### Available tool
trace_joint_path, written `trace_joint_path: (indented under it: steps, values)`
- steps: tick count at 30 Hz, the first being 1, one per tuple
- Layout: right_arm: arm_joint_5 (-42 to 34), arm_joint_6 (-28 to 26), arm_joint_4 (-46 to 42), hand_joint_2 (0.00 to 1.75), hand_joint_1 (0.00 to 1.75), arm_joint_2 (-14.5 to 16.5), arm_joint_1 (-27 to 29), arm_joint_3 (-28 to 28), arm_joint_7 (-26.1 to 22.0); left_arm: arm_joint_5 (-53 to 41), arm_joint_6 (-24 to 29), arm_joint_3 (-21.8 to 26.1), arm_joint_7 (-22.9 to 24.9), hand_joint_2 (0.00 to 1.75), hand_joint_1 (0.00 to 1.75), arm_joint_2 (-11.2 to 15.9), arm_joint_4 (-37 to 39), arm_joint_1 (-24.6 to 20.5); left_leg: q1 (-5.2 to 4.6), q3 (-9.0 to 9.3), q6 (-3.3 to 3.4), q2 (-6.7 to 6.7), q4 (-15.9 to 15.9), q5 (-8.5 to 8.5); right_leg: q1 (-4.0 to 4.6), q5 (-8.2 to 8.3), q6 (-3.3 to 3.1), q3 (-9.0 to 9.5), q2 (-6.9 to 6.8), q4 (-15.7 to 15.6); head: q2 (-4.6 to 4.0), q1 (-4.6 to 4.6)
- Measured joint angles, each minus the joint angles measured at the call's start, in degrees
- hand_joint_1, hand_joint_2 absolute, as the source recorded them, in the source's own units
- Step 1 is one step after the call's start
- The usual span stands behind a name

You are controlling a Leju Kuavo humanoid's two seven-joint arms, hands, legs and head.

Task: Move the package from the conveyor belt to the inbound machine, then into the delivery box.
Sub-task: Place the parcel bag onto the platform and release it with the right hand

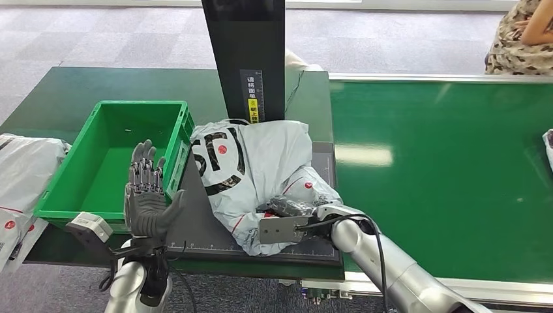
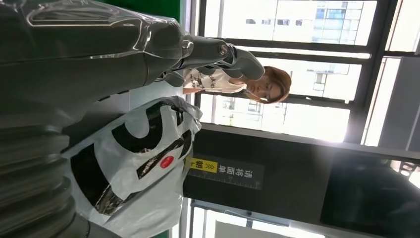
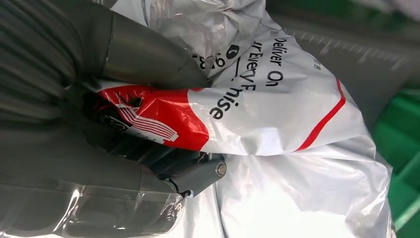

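A grey plastic package [image 1: 257, 169] with black and red print lies on the dark platform [image 1: 195, 222] of the inbound machine, at the foot of its black column [image 1: 251, 59]. My right hand [image 1: 290, 208] grips the package's near edge; in the right wrist view the hand [image 3: 148, 163] pinches a red-printed fold of the package [image 3: 277, 114]. My left hand [image 1: 147, 195] is raised with fingers spread, empty, between the green delivery box [image 1: 107, 163] and the package. In the left wrist view the package [image 2: 133, 168] sits beyond the hand [image 2: 89, 54].
The green conveyor belt [image 1: 443, 169] runs to the right, with another bag [image 1: 548, 145] at its far right edge. More grey packages [image 1: 19, 176] lie left of the box. A person [image 1: 522, 36] sits at the back right. The green box is empty.
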Motion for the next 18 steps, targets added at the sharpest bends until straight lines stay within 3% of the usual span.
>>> trace_joint_path:
  steps: [8, 12, 13, 18]
  values:
    - [-4.3, 0.4, -3.2, 1.75, 1.73, -1.5, 0.5, 1.5, -2.5, 0.1, -0.1, -0.3, 0.0, 1.75, 0.0, 0.0, 0.8, -0.5, 0.0, 0.0, 0.0, 0.01, 0.0, 0.0, 0.0, 0.0, 0.0, -0.02, 0.03, 0.0, 0.0, -0.01]
    - [-5.2, -2.1, -4.7, 1.75, 0.09, -1.9, 1.1, 1.0, -3.4, 0.2, 0.0, -0.3, 0.0, 1.75, 0.0, 0.0, 0.9, -0.5, 0.0, 0.0, 0.0, 0.01, 0.0, 0.0, 0.0, 0.0, 0.0, -0.02, 0.03, 0.0, 0.0, 0.0]
    - [-5.2, -2.9, -5.0, 1.75, 0.01, -2.0, 1.2, 0.7, -3.4, 0.2, 0.0, -0.3, 0.0, 1.75, 0.0, 0.0, 0.9, -0.5, 0.0, 0.0, 0.0, 0.01, 0.0, 0.0, 0.0, 0.0, 0.0, -0.02, 0.03, 0.0, 0.0, 0.0]
    - [-5.3, -5.8, -6.6, 1.75, 0.0, -2.5, 2.1, -2.2, -3.9, 0.3, 0.1, -0.2, -0.1, 1.75, 0.0, 0.0, 0.9, -0.3, 0.0, -0.01, 0.0, 0.0, 0.0, 0.0, 0.0, 0.0, 0.0, 0.0, 0.01, 0.0, 0.0, 0.0]
